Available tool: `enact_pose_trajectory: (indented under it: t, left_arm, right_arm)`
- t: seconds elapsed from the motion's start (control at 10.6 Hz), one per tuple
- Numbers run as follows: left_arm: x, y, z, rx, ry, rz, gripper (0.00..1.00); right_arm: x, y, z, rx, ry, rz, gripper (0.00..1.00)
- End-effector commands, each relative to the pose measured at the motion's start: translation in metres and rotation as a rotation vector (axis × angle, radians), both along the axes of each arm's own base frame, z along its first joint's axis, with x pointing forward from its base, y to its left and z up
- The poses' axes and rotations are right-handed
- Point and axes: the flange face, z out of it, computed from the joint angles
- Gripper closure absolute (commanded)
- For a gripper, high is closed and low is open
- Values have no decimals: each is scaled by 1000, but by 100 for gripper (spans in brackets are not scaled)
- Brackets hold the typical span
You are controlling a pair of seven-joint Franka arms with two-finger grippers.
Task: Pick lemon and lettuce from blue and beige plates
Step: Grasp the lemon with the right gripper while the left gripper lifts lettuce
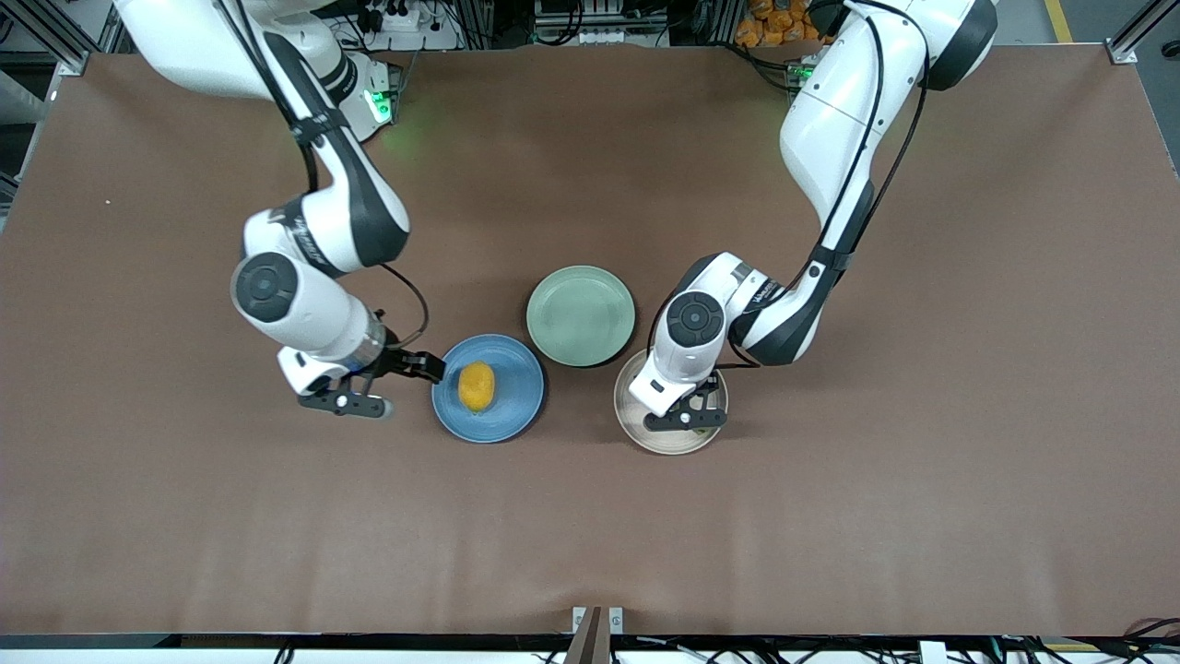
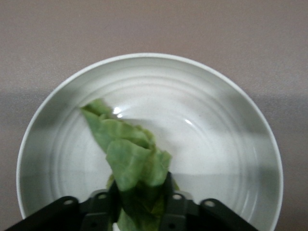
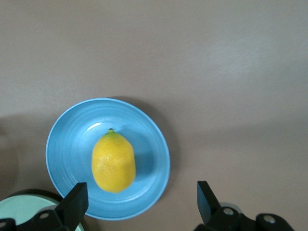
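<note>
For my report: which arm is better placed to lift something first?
The left: its fingers already pinch the lettuce on the beige plate. The right gripper is moving, open, beside the blue plate, lemon untouched.

**Three cameras, one worktop**

The front view looks down from high across the worktop (image 1: 590,516), facing both arms' bases. The left wrist view looks closely down on the beige plate (image 2: 240,159), the right wrist view on the blue plate (image 3: 144,144); the front view shows both.
</note>
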Motion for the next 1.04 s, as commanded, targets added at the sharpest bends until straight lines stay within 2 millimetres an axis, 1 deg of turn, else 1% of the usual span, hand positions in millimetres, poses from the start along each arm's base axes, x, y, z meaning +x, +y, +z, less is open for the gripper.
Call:
enact_pose_trajectory:
  t: [0.0,0.19,0.38,0.57,0.66,0.75,0.85,0.94]
  left_arm:
    - [1,-1,19,16,-32,24,100]
    - [1,2,32,39,-17,29,100]
    - [5,9,53,48,-19,34,100]
    - [7,14,70,55,-20,40,100]
    - [10,20,87,58,-23,49,100]
    - [18,37,110,54,-26,78,100]
    - [20,43,131,48,-31,92,100]
    - [21,49,145,51,-35,102,100]
  right_arm:
    - [0,22,-29,-12,-23,-37,0]
    - [-4,39,-61,-37,-38,-46,0]
    - [-5,48,-82,-46,-55,-67,0]
    - [-8,59,-96,-40,-59,-82,0]
    - [-9,60,-103,-48,-55,-75,0]
    - [-9,61,-106,-51,-65,-83,0]
    - [-10,64,-112,-56,-75,-89,0]
    - [-10,65,-115,-71,-81,-78,0]
